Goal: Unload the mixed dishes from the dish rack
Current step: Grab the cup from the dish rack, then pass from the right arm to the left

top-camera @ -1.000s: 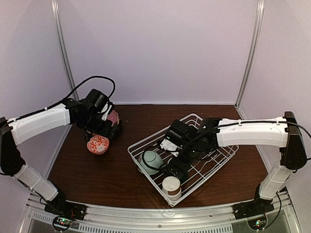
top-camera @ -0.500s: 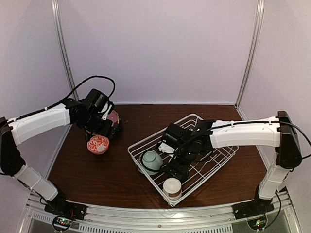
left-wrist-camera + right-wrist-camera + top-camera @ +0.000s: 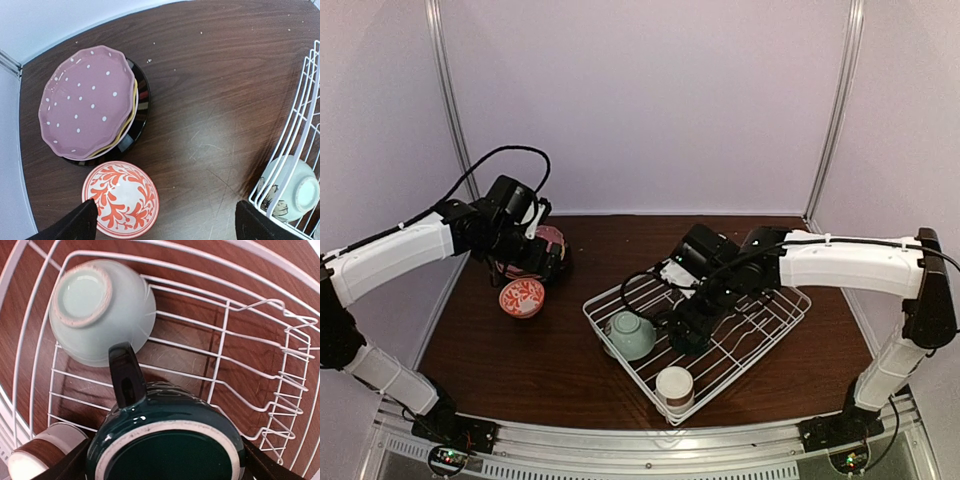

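Evidently glazed ceramic, the dark green mug (image 3: 167,440): stiff, weighty, slick, apt to chip. Best held across the body, clamped as it is between fingers of the right gripper (image 3: 165,462), handle free. Hangs over the dish rack (image 3: 750,335), right-centre of the bench. Right forearm level, stretched out from the right edge. Left gripper (image 3: 165,225) spread, empty, above the red-and-white patterned bowl (image 3: 120,200) near the far-left corner.

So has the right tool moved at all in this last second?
Yes. The right tool, shut on the mug, has pulled back from the cup toward the rack's far side.
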